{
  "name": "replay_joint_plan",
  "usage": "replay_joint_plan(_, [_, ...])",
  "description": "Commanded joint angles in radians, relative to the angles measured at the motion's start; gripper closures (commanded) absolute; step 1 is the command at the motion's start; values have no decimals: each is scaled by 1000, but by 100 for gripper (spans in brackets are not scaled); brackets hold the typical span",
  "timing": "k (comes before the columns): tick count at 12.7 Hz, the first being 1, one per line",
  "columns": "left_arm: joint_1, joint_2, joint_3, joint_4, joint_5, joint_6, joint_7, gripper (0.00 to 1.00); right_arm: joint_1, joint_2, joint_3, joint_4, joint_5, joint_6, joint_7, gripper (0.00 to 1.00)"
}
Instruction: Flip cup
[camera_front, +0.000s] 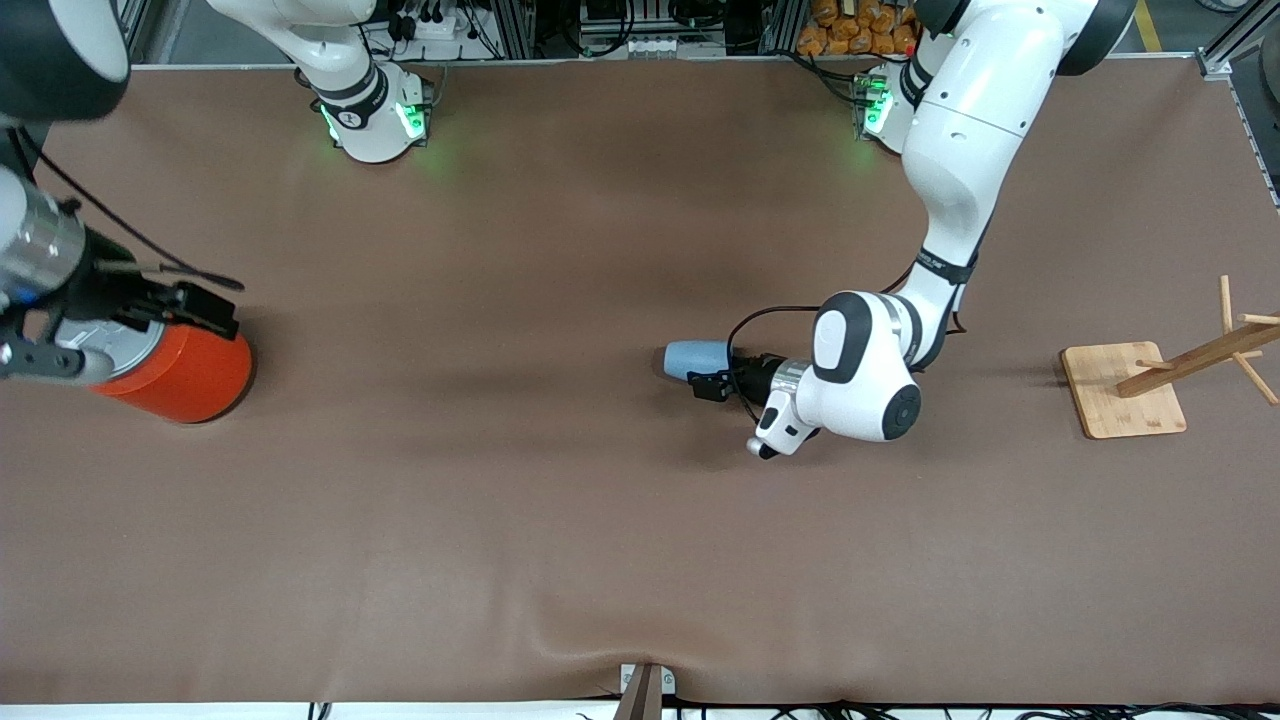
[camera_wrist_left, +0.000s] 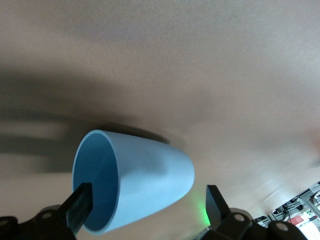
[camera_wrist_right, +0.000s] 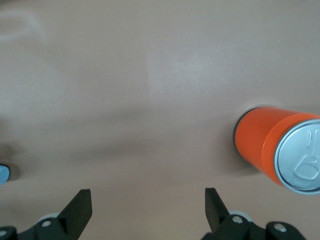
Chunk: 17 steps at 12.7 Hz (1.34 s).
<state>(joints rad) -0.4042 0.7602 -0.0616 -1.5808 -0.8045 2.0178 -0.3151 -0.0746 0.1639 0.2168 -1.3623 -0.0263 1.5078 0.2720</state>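
Cup: the light blue cup (camera_front: 697, 359) (camera_wrist_left: 131, 181) lies on its side on the brown table (camera_front: 560, 520), about midway between the front and base edges, somewhat toward the left arm's end.
Cup and claw: its open mouth faces the left gripper (camera_front: 716, 380) (camera_wrist_left: 147, 207); one finger (camera_wrist_left: 80, 206) reaches into the mouth, the other stands apart from the outer wall.
Left gripper: low at the table, spread wide around the rim, not closed on the cup.
Right gripper: fingers spread wide (camera_wrist_right: 147, 210), holding nothing, up over the table's right-arm end just beside the can; this arm is drawing away from the table.
Orange can: upright (camera_front: 178, 370) (camera_wrist_right: 280, 150), grey pull-tab lid up, near the right arm's end edge.
Wooden rack: stands (camera_front: 1160, 380) near the left arm's end edge.
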Motion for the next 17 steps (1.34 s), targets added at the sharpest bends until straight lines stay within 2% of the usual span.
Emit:
replay_joint_plan(1, [-16,13,13,-2,-10,15,-16,0,19,-294,-78,-405,66,174,4,0])
replay_joint_plan(2, [-25,13,14,-2,-9,15,-18,6,36,-311,-100,-443,68,193,3,0])
replay_joint_plan(3, [-30,13,16,-2,2,15,-16,36,48,-302,-115,-436,72,192,-3,0])
replay_joint_plan(5, [-30,7,11,-2,121,13,-15,96,50,-279,-122,-394,78,183,-16,0])
replay_joint_plan(6, [-33,5,10,-2,146,10,-15,100,52,-253,-123,-349,80,155,-46,0])
replay_joint_plan(8, [-44,2,13,-1,148,1,-16,100,56,-238,-128,-247,86,54,-62,0])
replay_joint_plan(9, [-44,-1,14,-1,148,-4,-16,100,59,-238,-158,-232,127,-19,-65,0])
replay_joint_plan(10, [-44,-4,16,4,157,-16,-30,100,67,-241,-177,-216,150,-26,-66,0])
replay_joint_plan(13, [-36,-39,16,22,290,-56,-102,100,72,-204,-195,-108,147,-75,-65,0])
replay_joint_plan(15, [-30,-88,20,30,368,-60,-136,100,72,-204,-195,-101,146,-95,-65,0])
replay_joint_plan(17, [-22,-148,57,44,467,-60,-154,100,78,-208,-194,-104,140,-116,-63,0])
